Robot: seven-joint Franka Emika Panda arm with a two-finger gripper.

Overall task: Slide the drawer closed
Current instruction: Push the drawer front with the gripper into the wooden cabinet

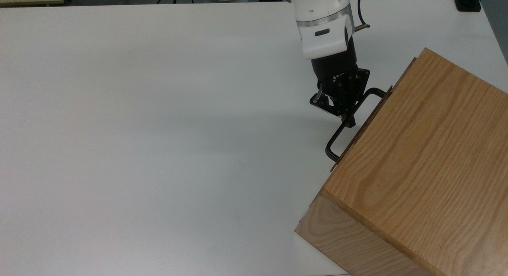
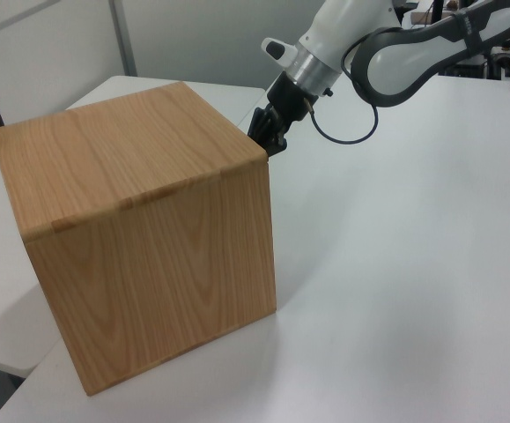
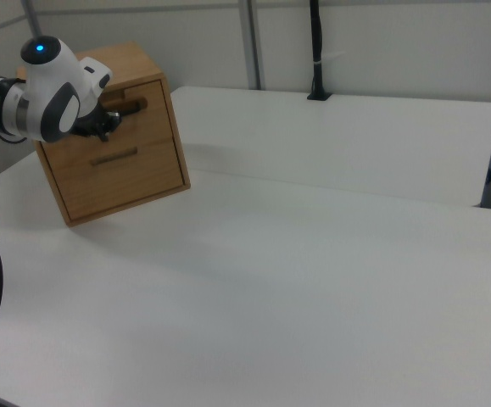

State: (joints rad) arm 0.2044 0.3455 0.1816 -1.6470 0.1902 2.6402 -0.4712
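The drawer (image 1: 364,127) is pushed into the wooden cabinet (image 1: 420,169), with just a thin edge of its front panel showing in the top view. Its black bar handle (image 1: 336,142) sticks out toward the top view's left. My gripper (image 1: 335,112) is at the handle with its fingers closed on the bar. In the right view the drawer front (image 3: 143,100) sits flush in the cabinet's upper half, and the gripper (image 3: 108,121) is at the handle. In the left view the gripper (image 2: 268,141) is just behind the cabinet's right top corner.
The cabinet stands on a wide white table (image 1: 139,129), at the right of the top view near the table's front edge. A black post (image 3: 315,51) rises at the table's far side in the right view. A black clamp (image 1: 468,1) sits at the top-right corner.
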